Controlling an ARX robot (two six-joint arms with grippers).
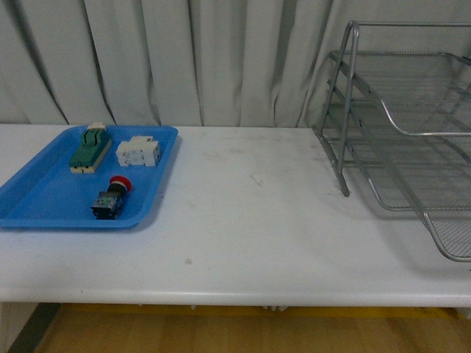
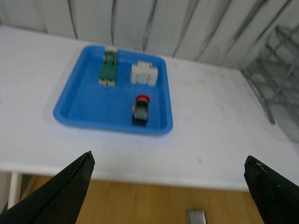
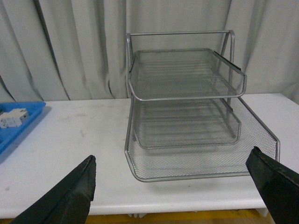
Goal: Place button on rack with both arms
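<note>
Gaping left gripper [image 2: 168, 156]: jaws standing wide open, gripping nothing; both black fingers [image 2: 70, 186] showing at the near edge of its wrist view, hanging short of the table's front edge.
Right gripper [image 3: 170, 155]: jaws also spreading wide, nothing between them; fingers [image 3: 70, 191] pointing at the rack's open front, clear of it.
Floor [image 1: 221, 331]: wooden strip showing under the table's near edge.
Table [image 1: 250, 235]: white top, lightly scuffed, carrying the tray on the left and the rack on the right.
Blue tray [image 1: 44, 191] [image 2: 88, 102]: sitting on the table's left part, well apart from the rack.
Button [image 1: 112, 197] [image 2: 140, 109]: lying on its side inside the blue tray, in the near right part close to the right rim; red cap facing the far side, dark body pointing toward the front edge; nothing touching it, not yet on the rack.
White block [image 1: 138, 152] [image 2: 144, 73]: resting in the tray just beyond the button, apart from it.
Green-and-cream switch [image 1: 90, 148] [image 2: 109, 69]: lying in the tray's far part, left of the white block.
Rack [image 1: 412, 169] [image 3: 187, 79]: standing on the table's right side, three mesh tiers stepping back, lowest tier reaching furthest forward; no object showing in the tiers.
Curtain [image 1: 184, 59]: pale folds hanging behind the table.
</note>
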